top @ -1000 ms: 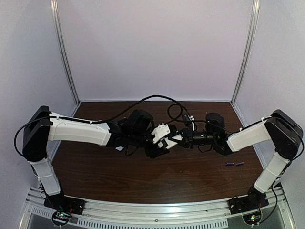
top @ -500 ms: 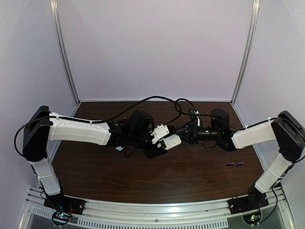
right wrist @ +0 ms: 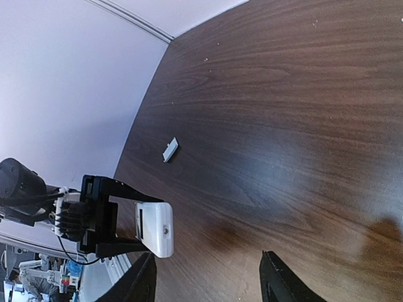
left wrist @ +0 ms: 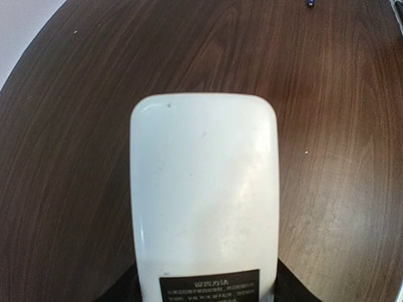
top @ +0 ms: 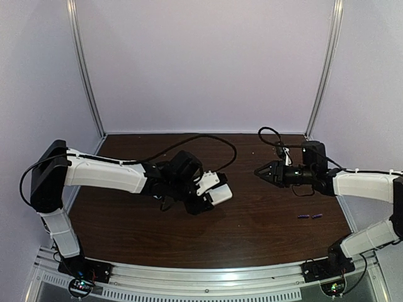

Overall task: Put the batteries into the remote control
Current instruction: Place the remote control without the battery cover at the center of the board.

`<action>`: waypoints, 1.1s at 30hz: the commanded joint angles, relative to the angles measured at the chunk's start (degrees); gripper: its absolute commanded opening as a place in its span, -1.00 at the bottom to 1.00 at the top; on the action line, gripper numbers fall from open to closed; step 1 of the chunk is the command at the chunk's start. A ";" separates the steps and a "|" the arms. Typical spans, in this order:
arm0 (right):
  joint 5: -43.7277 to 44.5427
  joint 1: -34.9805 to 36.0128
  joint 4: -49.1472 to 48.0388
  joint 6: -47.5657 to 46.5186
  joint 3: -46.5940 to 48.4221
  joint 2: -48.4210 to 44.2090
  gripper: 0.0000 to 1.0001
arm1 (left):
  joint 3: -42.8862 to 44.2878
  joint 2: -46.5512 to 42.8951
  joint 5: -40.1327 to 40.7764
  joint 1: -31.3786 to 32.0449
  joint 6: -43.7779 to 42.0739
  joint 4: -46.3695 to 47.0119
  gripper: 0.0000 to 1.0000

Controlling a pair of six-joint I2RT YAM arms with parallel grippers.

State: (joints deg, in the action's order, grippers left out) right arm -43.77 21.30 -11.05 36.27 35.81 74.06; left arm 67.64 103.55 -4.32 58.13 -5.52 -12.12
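Remote control (left wrist: 204, 195) is gripped at one end by left gripper (top: 211, 194), plain white face turned to the wrist camera. A black label (left wrist: 209, 286) is seen on it: the heading is in Chinese characters, the smaller print unreadable. Right gripper (top: 259, 171) is held spread and empty, well apart from remote control. Batteries (top: 310, 216) are laid in line on table (top: 138, 239) near the right arm, apart from both grippers.

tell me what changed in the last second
The right gripper drew away from the remote control, out to the right, open and empty. The left gripper kept its hold on the remote control, shifting it slightly nearer. The batteries stayed put on the table.
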 commanded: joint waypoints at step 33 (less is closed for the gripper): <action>40.47 -0.14 58.40 2.72 3.45 -19.23 0.19 | 2.25 10.54 1.28 -1.79 7.37 -4.91 -0.19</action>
State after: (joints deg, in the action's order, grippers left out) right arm -9.45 20.84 44.42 31.55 42.30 57.87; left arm 68.84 112.55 -3.84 56.51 0.43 -16.47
